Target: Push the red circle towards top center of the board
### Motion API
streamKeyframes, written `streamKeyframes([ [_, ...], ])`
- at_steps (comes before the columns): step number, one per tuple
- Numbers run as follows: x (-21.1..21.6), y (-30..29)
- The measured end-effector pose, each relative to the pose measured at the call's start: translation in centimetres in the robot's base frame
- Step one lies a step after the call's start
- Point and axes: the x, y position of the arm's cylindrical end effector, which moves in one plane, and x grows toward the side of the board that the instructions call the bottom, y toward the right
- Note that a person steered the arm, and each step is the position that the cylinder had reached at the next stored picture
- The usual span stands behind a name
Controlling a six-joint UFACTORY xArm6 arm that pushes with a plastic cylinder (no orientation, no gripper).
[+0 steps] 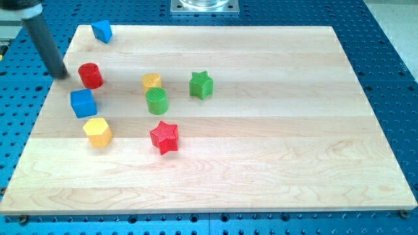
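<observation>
My tip [62,74] sits at the left edge of the wooden board [261,163], in the upper left of the frame, with the dark rod slanting up and left out of view. The arm carries no jaws, only this bare rod, so it grasps nothing.

The red circle [91,76] stands just to the right of my tip, near it, with a narrow strip of board showing between them.

Below the red circle lies a blue cube [83,103], and lower again a yellow hexagonal block [98,132]. A second blue block [102,31], tilted, lies near the board's top left corner.

Towards the middle of the frame a yellow block [151,81] sits right above a green cylinder [157,101], the two touching or nearly so. A green star [201,85] lies to their right, and a red star [164,136] lies below the green cylinder, apart from it.
</observation>
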Motion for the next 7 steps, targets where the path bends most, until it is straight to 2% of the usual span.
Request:
streamKeyframes([
  [1,2.7,5.2],
  [3,-2.7,8.9],
  [4,-3.1,7.9],
  [5,4.8,6.4],
  [6,6.0,0.5],
  [7,4.0,-1.5],
])
